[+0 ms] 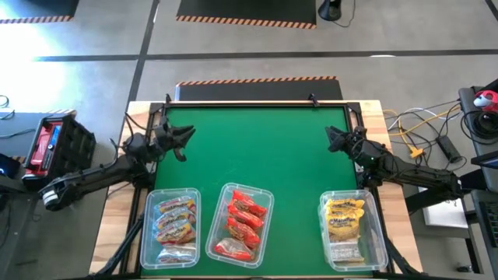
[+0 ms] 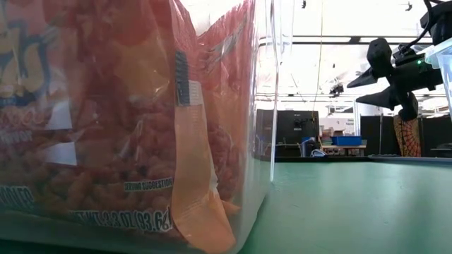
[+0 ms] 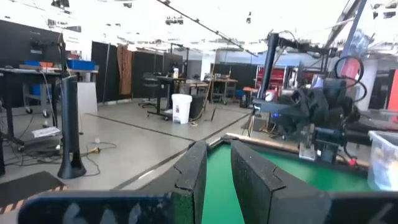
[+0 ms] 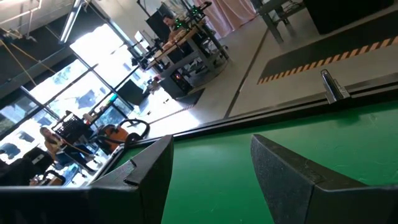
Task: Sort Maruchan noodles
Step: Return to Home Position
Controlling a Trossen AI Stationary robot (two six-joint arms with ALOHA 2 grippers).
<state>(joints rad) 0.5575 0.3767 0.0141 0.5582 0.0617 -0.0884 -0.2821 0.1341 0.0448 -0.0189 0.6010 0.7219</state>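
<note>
Sorting looks done: no packs loose on the mat (image 1: 257,148), all are in three clear bins lined up along the near edge of the bench (image 1: 372,110), one colour per bin. That keeps the kinds apart and easy to check from above.

- L bin (image 1: 146,233): pink-orange packs (image 1: 174,222), stacked flat.
- Mid bin (image 1: 267,233), sitting a bit skewed: red packs (image 1: 243,222), piled loosely.
- R bin (image 1: 380,233): yellow packs (image 1: 345,222).

L gripper (image 1: 187,145) hangs over the far left of the mat, R gripper (image 1: 330,140) mirrors it at far right. Both are well apart from the bins and hold nothing, which fits a parked pose w/ the middle left free. Wrist views: L fingers (image 3: 186,180) are parted by a narrow gap w/ mat showing through; R fingers (image 4: 149,174) are about half open.

Writing: from above the labels are too small to read for sure; the yellow ones show a dark wordmark, prob. the brand. In the low view a red-orange pack presses on a bin wall right at the lens. Readable there: "SERVING SUGGESTION" in small type and, along the lower edge, "OZ (93.6", cut off at both ends. White label patches at the far left are cropped and unreadable.
</note>
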